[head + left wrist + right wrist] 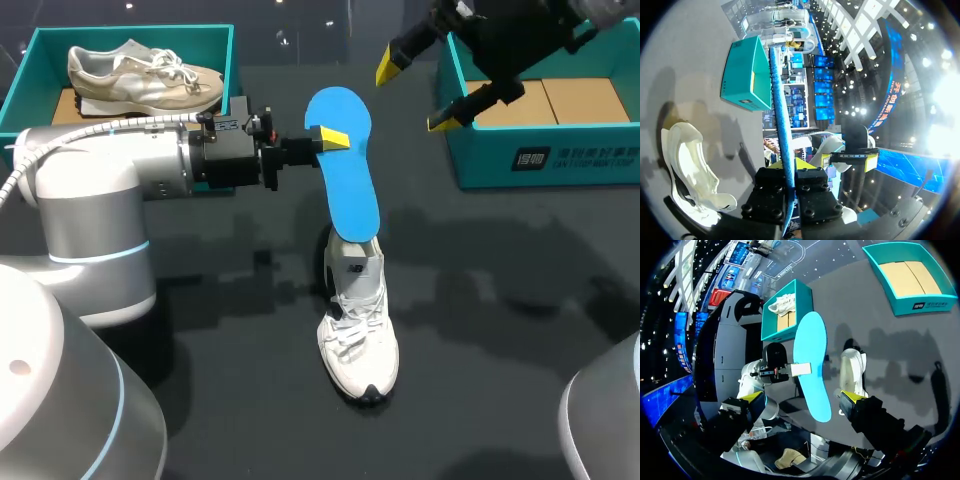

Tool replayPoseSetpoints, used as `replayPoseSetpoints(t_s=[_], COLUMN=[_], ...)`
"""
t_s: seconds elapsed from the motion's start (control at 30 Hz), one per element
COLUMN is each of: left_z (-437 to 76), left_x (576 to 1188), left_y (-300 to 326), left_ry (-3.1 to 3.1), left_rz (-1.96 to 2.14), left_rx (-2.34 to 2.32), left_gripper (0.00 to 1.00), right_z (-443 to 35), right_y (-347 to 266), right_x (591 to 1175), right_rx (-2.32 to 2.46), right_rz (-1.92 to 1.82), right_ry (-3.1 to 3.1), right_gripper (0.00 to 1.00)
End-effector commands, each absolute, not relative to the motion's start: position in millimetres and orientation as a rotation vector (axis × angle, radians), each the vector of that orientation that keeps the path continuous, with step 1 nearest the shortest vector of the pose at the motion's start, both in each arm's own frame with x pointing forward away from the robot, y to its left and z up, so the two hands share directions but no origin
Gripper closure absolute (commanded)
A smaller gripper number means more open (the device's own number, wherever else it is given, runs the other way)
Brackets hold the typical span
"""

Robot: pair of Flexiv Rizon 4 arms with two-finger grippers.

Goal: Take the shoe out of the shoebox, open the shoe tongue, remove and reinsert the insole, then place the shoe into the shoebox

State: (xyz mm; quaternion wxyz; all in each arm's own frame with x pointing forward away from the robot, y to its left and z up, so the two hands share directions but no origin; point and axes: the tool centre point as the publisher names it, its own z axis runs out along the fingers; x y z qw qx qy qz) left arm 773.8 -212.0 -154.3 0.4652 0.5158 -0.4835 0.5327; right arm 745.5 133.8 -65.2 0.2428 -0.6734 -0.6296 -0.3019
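head view, starting closest: got the white shoe (358, 335) flat on the table (500, 330), toe at 6 o'clock, heel at 12. held in the air well above it, the blue insole (345, 165), near end only overlapping the heel from this view. clamped onto the far part of that insole from the 9 o'clock side: left gripper (330, 138), pads pressed on both faces, seen edge-on in the left wrist view too. further out, about 1 o'clock from the shoe: right gripper (412, 95), fingers spread wide, holding nothing, hanging by the rim of the empty shoebox (545, 165) at 2 o'clock. way back at 10 o'clock, another shoebox (30, 60) with a second shoe (140, 78) inside.

reads like the insole step, partway. just out or about to go back in, hard to say.

tips for doing it well:
- keep the insole lined up with the shoe's 6–12 axis, no twisting. expect bendy foam, likely to buckle if shoved.
- for going back in, feed the near end toward the toe at a shallow slant, not straight down.
- probably worth bringing the spread gripper over to pin the shoe or hold the tongue back. with nothing steadying it, expect a light shoe to skate or tip.
- hold the pinch firm, slide slow.
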Motion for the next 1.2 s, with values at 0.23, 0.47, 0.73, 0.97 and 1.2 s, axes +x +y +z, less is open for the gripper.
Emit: replayPoseSetpoints(t_s=[0.23, 0.47, 0.73, 0.97, 1.2], left_z=[-155.0, -155.0, -155.0, -155.0, -149.9], left_x=[773.5, 773.5, 773.5, 773.5, 779.6], left_y=[-212.8, -212.8, -212.8, -212.8, -203.8], left_ry=[-1.185, -1.185, -1.185, -1.185, -1.218], left_rz=[1.311, 1.311, 1.311, 1.311, 1.472], left_rx=[1.267, 1.267, 1.267, 1.267, 1.174], left_gripper=[1.0, 1.0, 1.0, 1.0, 1.0], right_z=[-95.3, -103.7, -110.9, -115.0, -118.8], right_y=[132.1, 133.1, 129.0, 129.9, 129.7], right_x=[743.2, 741.3, 738.7, 741.7, 743.8], right_rx=[-1.516, -1.484, -1.436, -1.412, -1.38], right_rz=[-1.162, -1.206, -1.237, -1.239, -1.25], right_ry=[-1.365, -1.334, -1.311, -1.299, -1.278], right_gripper=[0.0, 0.0, 0.0, 0.0, 0.0])
